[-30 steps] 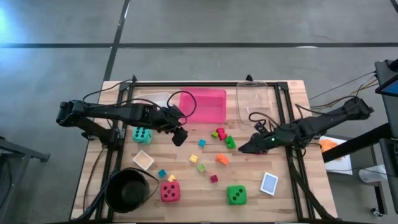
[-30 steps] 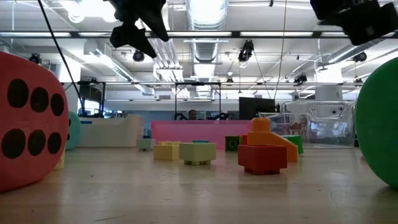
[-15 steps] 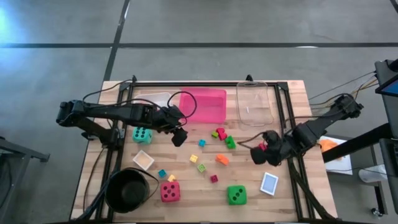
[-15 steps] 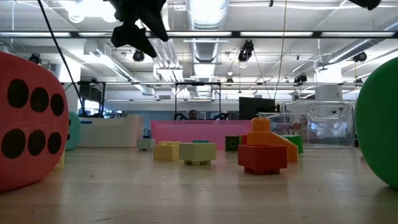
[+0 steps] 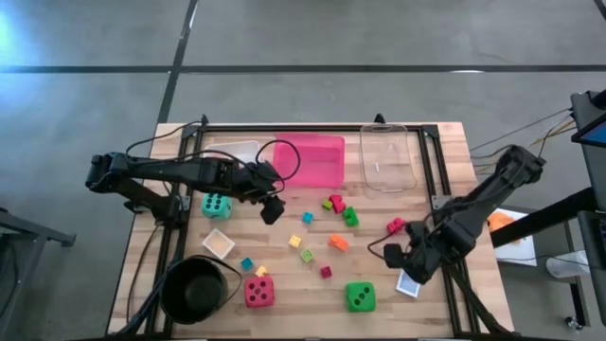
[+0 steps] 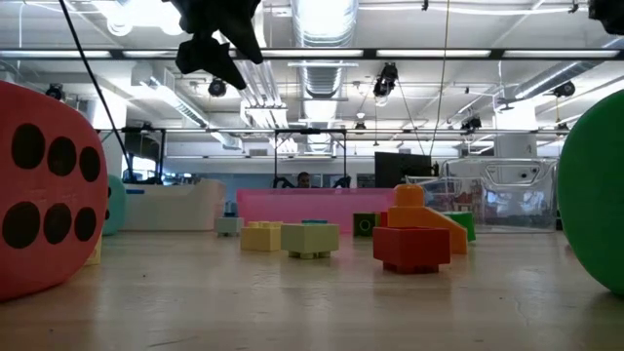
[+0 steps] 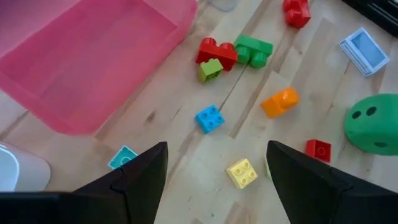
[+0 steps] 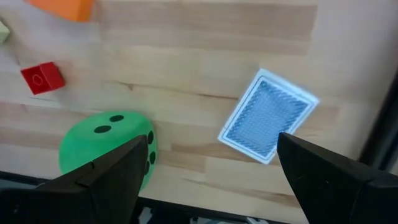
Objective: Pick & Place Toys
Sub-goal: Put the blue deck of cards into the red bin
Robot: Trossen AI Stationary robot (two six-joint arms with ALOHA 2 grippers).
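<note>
The right end effector [image 5: 405, 265] hangs over the bench [image 5: 445, 313], directly above the card [image 5: 409, 284]. A die [image 5: 359, 296] lies just to its left, and scattered blocks [image 5: 327, 242] lie between it and the left end effector [image 5: 272, 209]. Behind the left end effector sits a tray [image 5: 312, 161]; beside it, farther left, lies another die [image 5: 216, 205].

High view — overhead, facing straight down, taking in the whole bench [image 5: 445, 142] and both arms. Low view — at bench-top height, facing level across into the room, very near the red die [image 6: 49, 185] and green die [image 6: 597, 205]. Left wrist view — beside the pink tray [image 7: 93, 56], angled down. Right wrist view — close over the blue card [image 8: 267, 115]. Both wrist views share the green die.
</note>
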